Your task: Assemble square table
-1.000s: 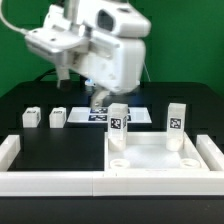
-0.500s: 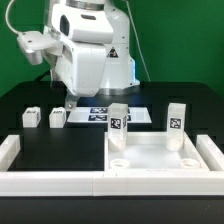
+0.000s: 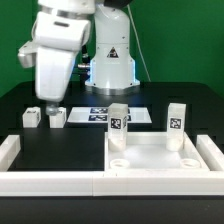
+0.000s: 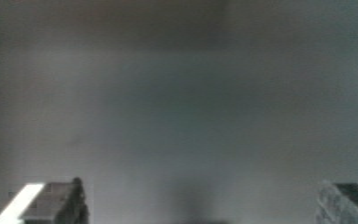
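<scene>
Green wall (image 3: 190, 40) and a black table (image 3: 178, 98) form the setting in the exterior view. A white robot arm (image 3: 58, 50) is the largest element; it leans from its base at the back of the table toward the exterior view's left.

The square panel (image 3: 160, 152) lies flat on the table at the front, on the exterior view's right, with its raised rim upward and round sockets visible at its two near corners. White border rails (image 3: 50, 182) run along the front edge and turn up both sides, and the panel sits against them. The marker board (image 3: 90, 115) lies flat on the table behind the panel, near the centre.

Two upright legs (image 3: 118, 120) and (image 3: 176, 118) stand at the panel's two far corners, tags facing the camera. Whether they are fully seated in their sockets cannot be told. Two loose legs (image 3: 32, 117) and (image 3: 57, 117) rest on the table on the exterior view's left, near each other but apart, and well apart from the panel.

The gripper (image 3: 46, 102) (image 4: 202, 205) hangs close over the gap between the loose legs. In the wrist view its fingertips (image 4: 55, 200) stand wide apart with nothing between them, and the surface beyond is a dark blur.
</scene>
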